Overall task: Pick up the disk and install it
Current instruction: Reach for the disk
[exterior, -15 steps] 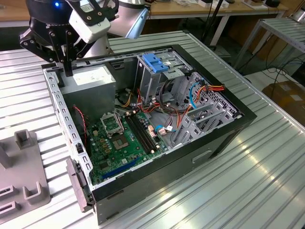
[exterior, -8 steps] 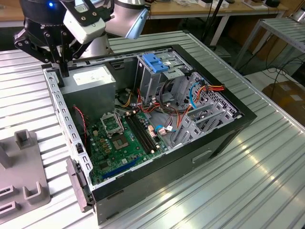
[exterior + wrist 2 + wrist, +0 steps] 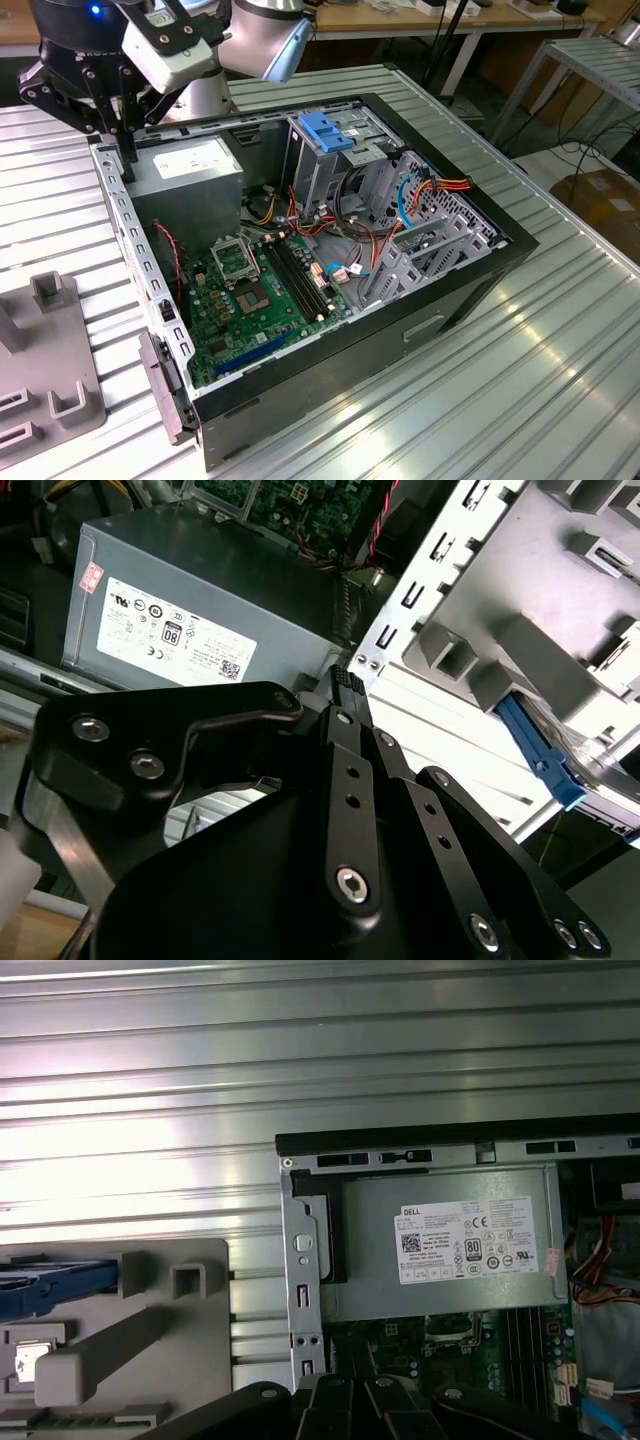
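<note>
Above the computer case, at its corner by the power supply: the gripper, black, pointing down, well apart from the disk. Released or clenched: clenched, with nothing in it.

Item, the disk. It is just outside the case, past the perforated wall next to the power supply, lodged in a grey fixture on the slatted table. The blue carrier edge is visible. Not yet picked up. The fixture's posts probably keep it at a fixed, known spot for the pick.

Item, the case. It lies on its side, open face up, presumably so the interior can be reached from above. Contents:
- power supply at the corner nearest the gripper
- motherboard on the case floor
- drive cage at the end of the case away from the gripper, topped by a blue bracket
- loose cables beside the cage

Views.
- The exterior view supplies the whole case, the cage and bracket, and the gripper standing over the case wall.
- The first wrist view supplies the fixture and the case wall side by side, seen from overhead.
- The second wrist view supplies the gripper's ribbed tip near the case wall's edge, with the disk's blue edge beyond.
</note>
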Controlling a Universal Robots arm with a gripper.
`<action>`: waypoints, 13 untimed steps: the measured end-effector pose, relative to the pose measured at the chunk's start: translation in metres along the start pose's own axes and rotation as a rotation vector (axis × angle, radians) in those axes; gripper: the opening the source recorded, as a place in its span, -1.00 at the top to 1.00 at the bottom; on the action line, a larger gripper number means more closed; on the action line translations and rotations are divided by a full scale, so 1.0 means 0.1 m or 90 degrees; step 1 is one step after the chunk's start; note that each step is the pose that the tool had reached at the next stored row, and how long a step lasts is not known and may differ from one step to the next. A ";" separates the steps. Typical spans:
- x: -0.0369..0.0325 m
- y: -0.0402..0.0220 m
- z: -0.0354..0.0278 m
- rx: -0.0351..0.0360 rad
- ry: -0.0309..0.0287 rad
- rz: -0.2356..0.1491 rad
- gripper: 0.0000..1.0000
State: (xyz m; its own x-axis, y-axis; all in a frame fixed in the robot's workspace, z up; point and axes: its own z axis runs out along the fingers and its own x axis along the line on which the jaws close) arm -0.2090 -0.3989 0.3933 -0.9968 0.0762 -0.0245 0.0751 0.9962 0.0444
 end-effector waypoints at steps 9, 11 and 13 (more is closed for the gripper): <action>0.071 -0.005 -0.002 0.0000 0.0000 0.000 0.80; 0.085 -0.006 -0.002 0.0000 0.0000 0.000 0.80; 0.107 -0.008 -0.002 -0.0001 0.0000 0.000 0.80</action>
State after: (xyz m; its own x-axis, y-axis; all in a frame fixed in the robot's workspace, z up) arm -0.2197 -0.3989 0.3933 -0.9968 0.0763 -0.0245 0.0751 0.9962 0.0444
